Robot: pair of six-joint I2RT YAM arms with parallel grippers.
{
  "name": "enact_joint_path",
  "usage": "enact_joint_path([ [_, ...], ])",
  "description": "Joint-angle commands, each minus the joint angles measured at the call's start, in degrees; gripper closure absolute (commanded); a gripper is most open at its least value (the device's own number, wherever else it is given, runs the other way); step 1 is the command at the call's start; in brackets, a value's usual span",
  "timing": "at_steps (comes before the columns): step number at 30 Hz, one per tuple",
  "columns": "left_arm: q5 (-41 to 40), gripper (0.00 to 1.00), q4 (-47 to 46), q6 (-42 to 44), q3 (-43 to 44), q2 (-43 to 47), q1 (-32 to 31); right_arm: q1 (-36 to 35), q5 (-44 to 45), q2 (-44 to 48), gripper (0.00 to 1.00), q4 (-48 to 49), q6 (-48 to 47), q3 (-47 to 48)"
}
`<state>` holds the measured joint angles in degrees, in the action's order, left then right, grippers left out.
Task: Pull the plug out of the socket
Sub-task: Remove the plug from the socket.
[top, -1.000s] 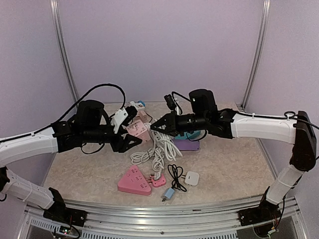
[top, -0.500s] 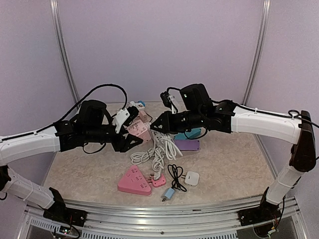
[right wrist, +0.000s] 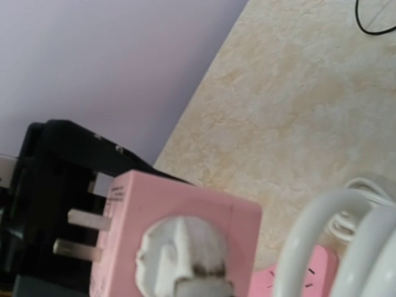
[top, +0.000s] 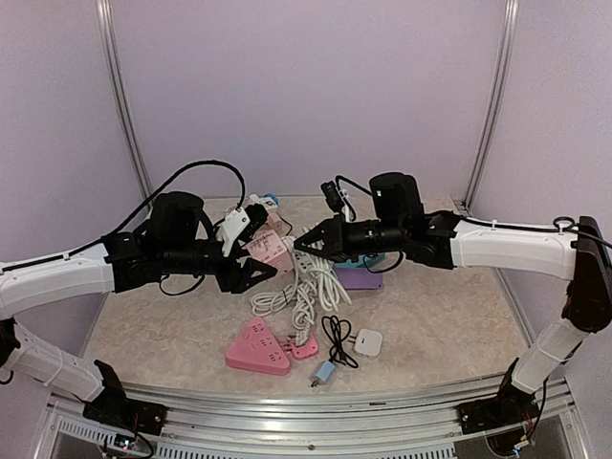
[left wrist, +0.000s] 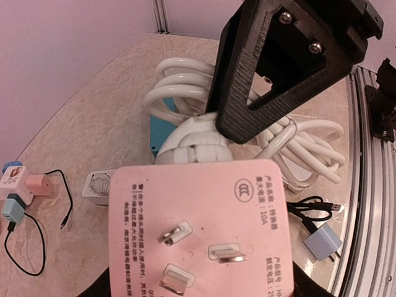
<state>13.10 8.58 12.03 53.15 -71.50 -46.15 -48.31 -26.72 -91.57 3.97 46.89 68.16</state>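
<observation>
My left gripper (top: 256,247) is shut on a pink cube socket (top: 268,251) and holds it above the table. In the left wrist view the socket (left wrist: 198,229) shows its three metal prongs. A white plug (left wrist: 195,145) sits in its far face, still fully seated, as the right wrist view (right wrist: 179,253) shows. Its white coiled cable (top: 304,292) hangs to the table. My right gripper (top: 304,246) is at the plug, closed on it; one of its black fingers (left wrist: 272,74) lies over the plug.
On the table in front lie a pink triangular power strip (top: 256,347), a small pink plug (top: 304,346), a black cable (top: 337,335), a white charger (top: 369,342) and a small blue adapter (top: 324,373). A purple block (top: 359,278) lies under the right arm.
The right arm rose and shifted left, then came back down; its gripper stays at the plug. The left arm and the pink socket have hardly moved. The plug stays in the socket.
</observation>
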Motion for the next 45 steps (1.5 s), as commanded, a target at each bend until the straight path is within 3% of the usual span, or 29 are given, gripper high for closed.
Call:
enact_joint_path([
  [1, 6.38, 0.96, -3.30, 0.58, 0.20, 3.61, -1.22, 2.68, 0.54, 1.32, 1.00, 5.98, 1.52, -0.69],
  [15, 7.05, 0.96, -1.09, 0.94, 1.74, 1.63, -1.22, -1.17, 6.71, -0.48, 1.00, -10.84, -10.30, 8.46],
  [26, 2.85, 0.96, 1.30, 0.71, 3.53, -0.99, -1.22, -6.43, 23.17, -3.30, 1.00, -22.14, -13.89, 16.90],
  [31, 4.39, 0.96, 0.19, 1.11, 2.58, -0.21, -1.22, -5.40, 21.41, -2.59, 1.00, -20.05, -12.50, 14.55],
  [38, 6.69, 0.96, -2.75, 1.28, 0.29, 2.61, -1.40, 0.40, 9.19, 1.88, 1.00, -4.95, -4.23, 3.53],
  [45, 7.15, 0.98, -3.13, 1.15, 0.12, 2.97, -1.57, 3.37, 3.24, 3.31, 1.00, 4.92, 1.90, -3.20],
])
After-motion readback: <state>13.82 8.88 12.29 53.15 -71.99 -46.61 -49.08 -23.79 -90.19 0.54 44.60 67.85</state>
